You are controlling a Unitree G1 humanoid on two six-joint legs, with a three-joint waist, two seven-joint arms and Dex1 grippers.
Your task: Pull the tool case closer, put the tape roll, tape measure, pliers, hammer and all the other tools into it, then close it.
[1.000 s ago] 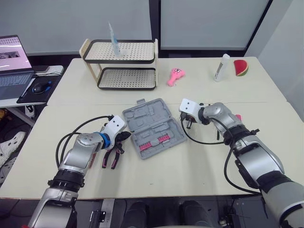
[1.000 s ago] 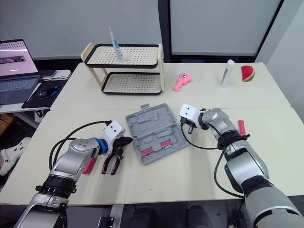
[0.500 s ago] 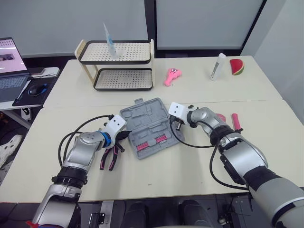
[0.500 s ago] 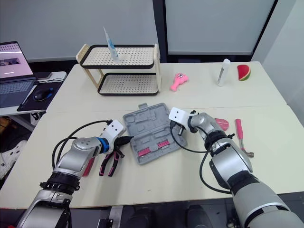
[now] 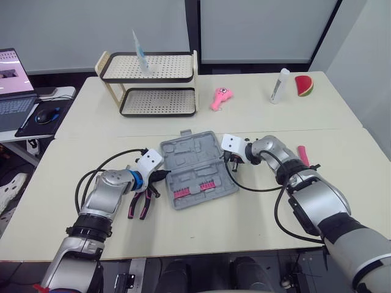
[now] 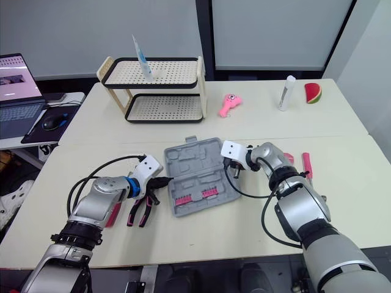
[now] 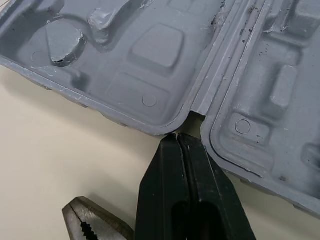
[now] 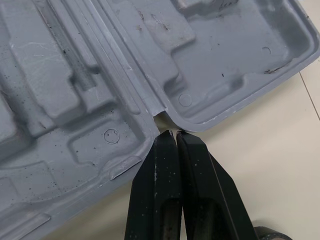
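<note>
Pliers with pink and black handles lie flat on the bench toward its near left, jaws pointing away from the near edge, just beside the left pincer. That pincer has its two black fingers pressed together, holding nothing, with the tips at the hinge notch on the left side of the tool case.

The grey case lies open and flat at the middle of the bench, turned a little askew to its edges. Its nearer half holds a row of pink bits, and its farther half shows bare moulded hollows.

The right pincer has its fingers together too, gripping nothing, its tips at the hinge notch on the case's right side.

A hammer with a pink handle lies toward the right edge, well apart from the case.

Along the far edge stand a two-shelf rack with a tube upright on its top shelf, a pink toy, a white bottle and a watermelon slice.
</note>
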